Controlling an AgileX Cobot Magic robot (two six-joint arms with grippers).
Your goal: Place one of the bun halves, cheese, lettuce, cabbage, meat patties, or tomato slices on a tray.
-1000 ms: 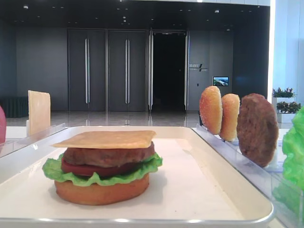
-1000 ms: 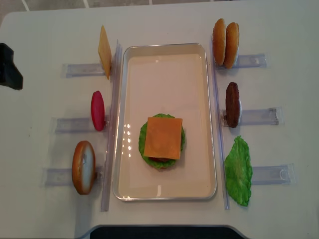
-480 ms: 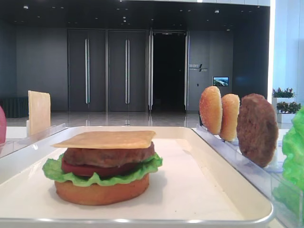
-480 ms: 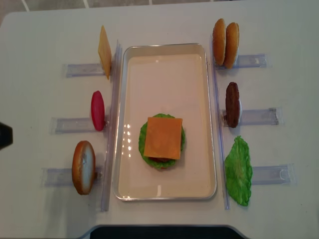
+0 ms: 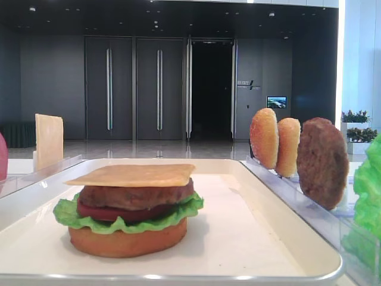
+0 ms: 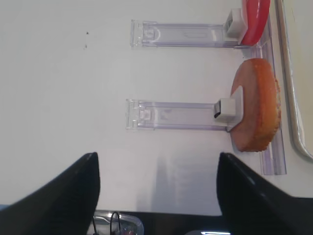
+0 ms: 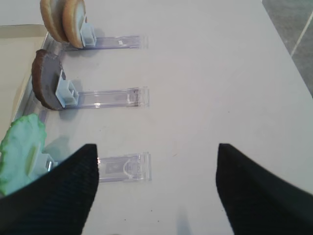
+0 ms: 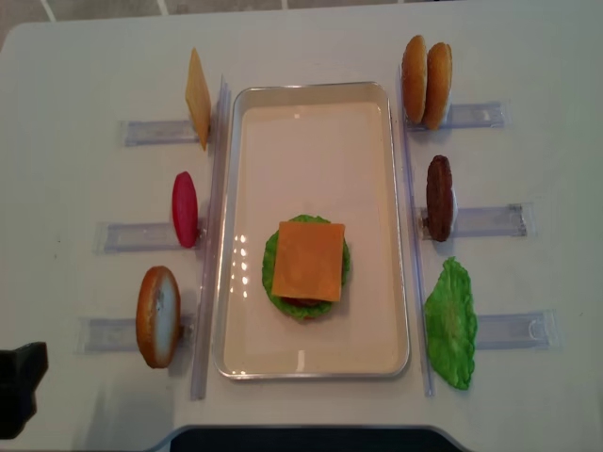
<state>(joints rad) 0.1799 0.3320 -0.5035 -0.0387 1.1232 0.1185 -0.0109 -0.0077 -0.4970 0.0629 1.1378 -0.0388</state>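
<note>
Left gripper (image 6: 156, 196): it has been pulled back from the upper left of the table down to about 7 o'clock in the top view. Its fingers are spread wide apart and nothing is held.
What this means: the cheese step is judged done, and a new piece can be picked.
Cheese (image 8: 309, 260): a flat slice is laid on top of the burger stack, toward 6 o'clock on the tray (image 8: 311, 90).
Stack: under the cheese a meat patty (image 5: 136, 195), a tomato slice (image 5: 116, 213), lettuce (image 5: 128, 221) and a flat bun (image 5: 127, 239) are seen.
Right gripper (image 7: 156, 188): it is held over the bare table at about 5 o'clock, fingers wide apart, nothing between them.
Around, left side: a spare cheese slice (image 8: 197, 97), a red slice (image 8: 185, 209) and a bun half (image 8: 157, 315) are stood in clear holders (image 6: 176, 115).
Around, right side: two bun halves (image 8: 426, 80), a patty (image 8: 439, 198) and a green leaf (image 8: 451, 323) are kept there.
In the way: nothing is seen over the stack. The closest bun half is just beside the left gripper, at 3 o'clock in its own view.
</note>
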